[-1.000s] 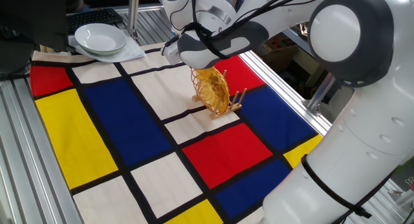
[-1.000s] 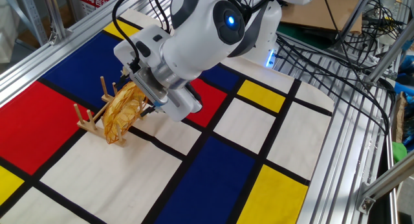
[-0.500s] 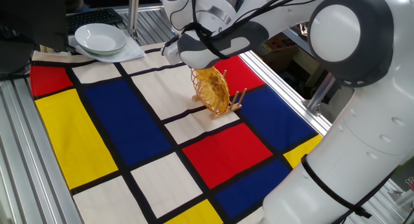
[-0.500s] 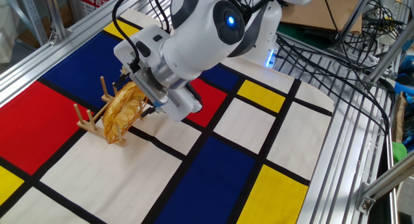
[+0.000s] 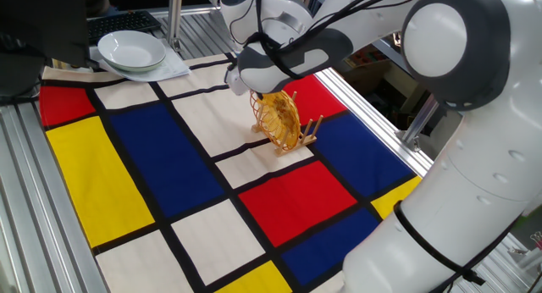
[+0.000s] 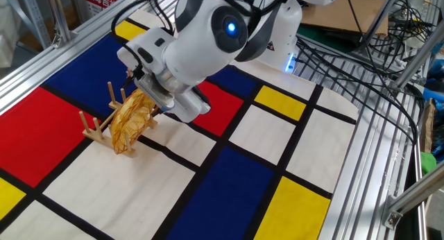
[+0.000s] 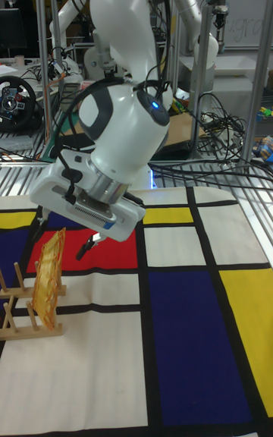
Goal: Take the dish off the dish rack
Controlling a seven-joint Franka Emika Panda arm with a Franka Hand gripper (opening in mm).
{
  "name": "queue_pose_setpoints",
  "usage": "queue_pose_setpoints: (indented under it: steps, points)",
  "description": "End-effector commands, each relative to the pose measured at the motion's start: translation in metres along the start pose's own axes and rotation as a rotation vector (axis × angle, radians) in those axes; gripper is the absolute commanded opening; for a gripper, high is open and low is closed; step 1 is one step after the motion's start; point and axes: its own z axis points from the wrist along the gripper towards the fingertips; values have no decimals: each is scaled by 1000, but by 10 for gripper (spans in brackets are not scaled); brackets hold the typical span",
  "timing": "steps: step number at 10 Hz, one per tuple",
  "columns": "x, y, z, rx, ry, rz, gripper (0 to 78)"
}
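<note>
The dish, a golden-yellow woven plate, stands on edge in the dish rack, a small wooden rack with upright pegs. The other fixed view shows the dish leaning between the pegs of the rack. It also appears in the one fixed view, dish and rack. My gripper is open just above the dish's top rim, one dark finger on the right of the rim and the other on its left. The arm's bulk largely hides the fingertips in one fixed view.
Stacked white bowls sit on a cloth at the table's far corner. A colour-block cloth covers the table. Aluminium rails run along the edges, with cables beyond them.
The wrist has shifted and turned slightly over the dish's top edge. The dish and rack have not moved.
</note>
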Motion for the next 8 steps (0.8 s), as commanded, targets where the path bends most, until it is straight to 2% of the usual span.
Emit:
queue_pose_setpoints:
  steps: [1, 4, 8]
  points:
    - [7, -1, 10, 13, 31, -61, 775]
    - [6, 0, 14, 35, 20, -64, 775]
    - [5, 1, 19, 37, 4, -78, 775]
